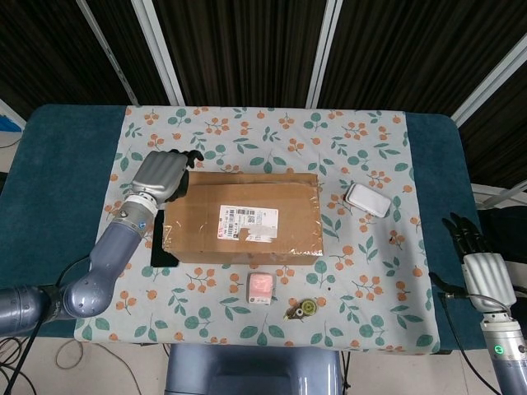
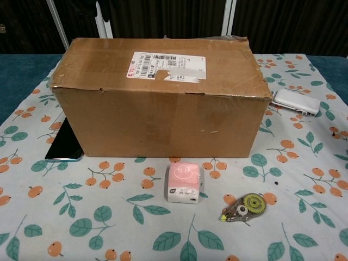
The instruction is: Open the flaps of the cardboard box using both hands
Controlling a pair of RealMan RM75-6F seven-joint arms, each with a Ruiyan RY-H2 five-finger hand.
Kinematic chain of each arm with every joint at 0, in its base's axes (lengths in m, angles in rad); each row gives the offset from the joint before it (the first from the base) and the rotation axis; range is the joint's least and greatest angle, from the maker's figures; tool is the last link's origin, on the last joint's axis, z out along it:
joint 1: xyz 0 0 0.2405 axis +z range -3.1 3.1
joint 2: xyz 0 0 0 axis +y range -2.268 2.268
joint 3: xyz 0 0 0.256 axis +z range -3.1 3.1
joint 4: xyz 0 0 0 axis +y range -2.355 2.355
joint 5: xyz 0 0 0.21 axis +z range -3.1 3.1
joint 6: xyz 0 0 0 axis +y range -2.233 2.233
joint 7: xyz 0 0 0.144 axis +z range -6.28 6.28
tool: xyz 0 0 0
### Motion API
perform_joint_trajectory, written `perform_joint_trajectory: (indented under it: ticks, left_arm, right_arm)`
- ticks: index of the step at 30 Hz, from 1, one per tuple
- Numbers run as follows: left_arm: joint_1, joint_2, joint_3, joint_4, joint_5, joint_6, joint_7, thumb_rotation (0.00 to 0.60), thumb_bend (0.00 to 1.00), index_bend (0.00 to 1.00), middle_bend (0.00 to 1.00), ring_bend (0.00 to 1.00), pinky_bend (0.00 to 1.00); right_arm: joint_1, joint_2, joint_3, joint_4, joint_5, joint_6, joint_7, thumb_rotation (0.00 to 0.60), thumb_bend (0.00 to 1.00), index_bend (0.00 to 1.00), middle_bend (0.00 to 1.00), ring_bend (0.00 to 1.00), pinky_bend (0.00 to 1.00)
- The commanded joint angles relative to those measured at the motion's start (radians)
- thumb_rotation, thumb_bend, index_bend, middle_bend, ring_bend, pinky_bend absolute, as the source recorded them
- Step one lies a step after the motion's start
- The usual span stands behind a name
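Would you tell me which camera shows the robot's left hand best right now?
The head view: the left hand sits at the cardboard box's upper left corner, fingers curled toward the top edge. The chest view shows the box front but only the hand's dark fingers.

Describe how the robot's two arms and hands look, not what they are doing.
Both hands, left hand and right hand, have pale grey shell backs and dark fingers. Both forearms are metallic blue-grey tubes, and the right forearm carries a small green ring light.
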Motion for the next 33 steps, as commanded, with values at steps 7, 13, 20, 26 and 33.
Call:
perform_joint_trajectory:
  ticks: [7, 13, 20, 26, 33]
  left_arm:
    - [-0.035, -0.034, 0.039, 0.026, -0.025, -0.016, -0.012, 0.6, 0.83, 0.26, 0.34, 0.28, 0.38]
    - [-0.055, -0.052, 0.052, 0.043, -0.072, -0.049, -0.045, 0.6, 0.84, 0.27, 0.36, 0.29, 0.39]
    - [-0.069, -0.053, 0.07, 0.037, -0.068, -0.055, -0.064, 0.6, 0.84, 0.3, 0.4, 0.32, 0.41]
    - [-0.067, -0.03, 0.064, 0.014, -0.04, -0.048, -0.099, 0.6, 0.84, 0.33, 0.46, 0.37, 0.45]
    - [-0.053, 0.027, 0.045, -0.041, -0.011, -0.048, -0.152, 0.6, 0.86, 0.34, 0.47, 0.38, 0.46]
  right_arm:
    - [0.0, 0.001, 0.0, -0.002, 0.001, -0.001, 0.002, 0.6, 0.26, 0.0, 0.0, 0.0, 0.22]
    - [-0.001, 0.002, 0.002, -0.004, 0.008, -0.004, 0.005, 0.6, 0.26, 0.0, 0.0, 0.0, 0.22]
    - [0.0, 0.001, 0.003, -0.005, 0.008, -0.005, 0.005, 0.6, 0.26, 0.0, 0.0, 0.0, 0.22]
    - [0.0, 0.0, 0.002, -0.004, 0.005, -0.005, 0.003, 0.6, 0.26, 0.0, 0.0, 0.0, 0.22]
    - [0.001, -0.002, 0.0, -0.004, 0.007, -0.01, 0.001, 0.6, 0.27, 0.0, 0.0, 0.0, 0.22]
